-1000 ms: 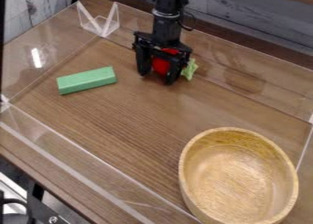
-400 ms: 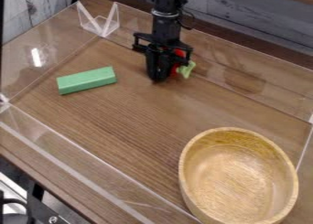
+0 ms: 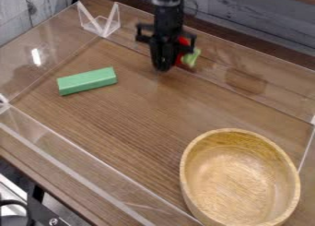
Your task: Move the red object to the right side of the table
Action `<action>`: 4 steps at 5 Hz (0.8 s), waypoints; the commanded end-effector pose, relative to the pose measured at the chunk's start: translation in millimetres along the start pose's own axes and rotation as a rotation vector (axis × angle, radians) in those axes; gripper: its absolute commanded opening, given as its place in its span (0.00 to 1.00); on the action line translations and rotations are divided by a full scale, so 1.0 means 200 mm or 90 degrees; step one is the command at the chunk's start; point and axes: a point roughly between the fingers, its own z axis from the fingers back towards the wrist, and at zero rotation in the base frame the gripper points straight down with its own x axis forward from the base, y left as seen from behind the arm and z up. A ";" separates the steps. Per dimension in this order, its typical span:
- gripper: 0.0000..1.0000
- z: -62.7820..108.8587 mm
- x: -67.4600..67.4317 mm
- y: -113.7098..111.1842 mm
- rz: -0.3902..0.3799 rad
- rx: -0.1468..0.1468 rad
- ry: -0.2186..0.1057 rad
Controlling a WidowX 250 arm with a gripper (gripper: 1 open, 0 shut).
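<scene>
Currently the gripper [image 3: 169,62] points straight down over the far-centre part of the table [image 3: 147,119], and its dark fingers are pressed together on the red object [image 3: 185,56], which shows only as a small patch of red with a green tip projecting from the right side of the fingers. The red object appears to be clear of the tabletop, although the gap beneath it is too small to confirm from this single view. The governing relation for the coming move is lateral: the object sits at the fingertips, slightly to their right, and the destination lies further right across open wood grain toward the right acrylic wall [image 3: 308,101]. The judged travel is therefore rightward from the present far-centre position, with no reorientation of the wrist apparently needed. The object is small and rounded, so no long axis can be read; how firmly it is seated between the fingers cannot be determined. Two other items bear on clearance. The green block [image 3: 87,80] lies well to the left of the gripper, away from the travel direction, and is no obstacle. The wooden bowl [image 3: 241,180] occupies the near-right corner; a path kept along the far side of the table should pass well apart from its rim.
</scene>
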 end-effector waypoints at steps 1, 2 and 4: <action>0.00 0.29 0.01 -0.06 -0.011 -0.015 -0.078; 0.00 0.33 -0.05 -0.16 -0.044 -0.030 -0.078; 0.00 0.22 -0.15 -0.48 -0.136 -0.039 -0.059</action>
